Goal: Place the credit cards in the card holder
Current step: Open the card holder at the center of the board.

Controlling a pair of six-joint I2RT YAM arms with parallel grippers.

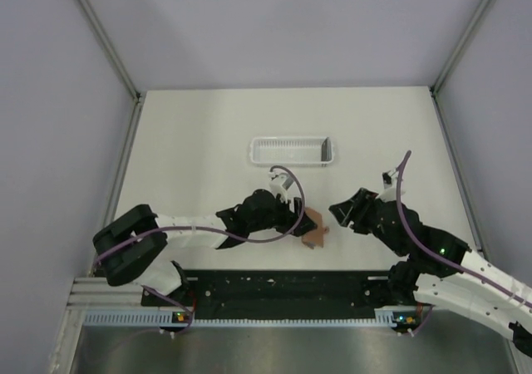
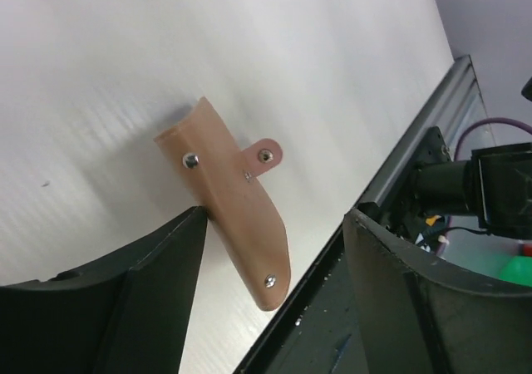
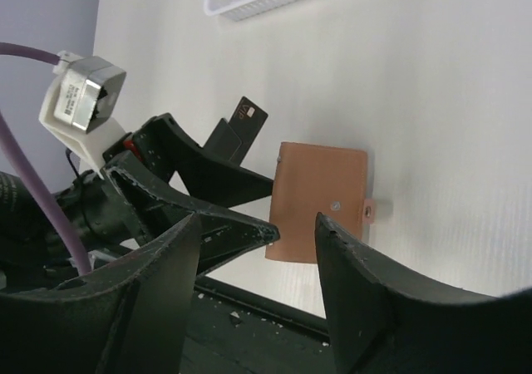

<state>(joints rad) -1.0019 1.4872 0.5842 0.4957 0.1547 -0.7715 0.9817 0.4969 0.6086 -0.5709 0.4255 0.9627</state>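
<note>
While both arms reach inward in the top view, the small reddish-brown leather-like card holder lies on the white counter between them. It is right at the fingertips of the left gripper and a little apart from the right gripper. Its short strap tab points toward the right gripper. A white slatted plastic tray sits well beyond both grippers.

From the left wrist, the left gripper is spread wide. The card holder sits in the gap, folded shut, its long axis running slantwise across the opening. One edge meets the tip of the finger on the picture's left; the other finger stands apart from it. The strap tab, with its snap, sticks out from the far side.

From the right wrist, the right gripper is also spread wide and grips nothing. The card holder lies flat and closed just ahead of its fingers, tab pointing away from the left gripper. A thin black rectangular credit card with a small white mark juts out past the left gripper's farther finger, its long axis pointing toward the tray. Its lower end is hidden, so whether it is held cannot be told.
</note>
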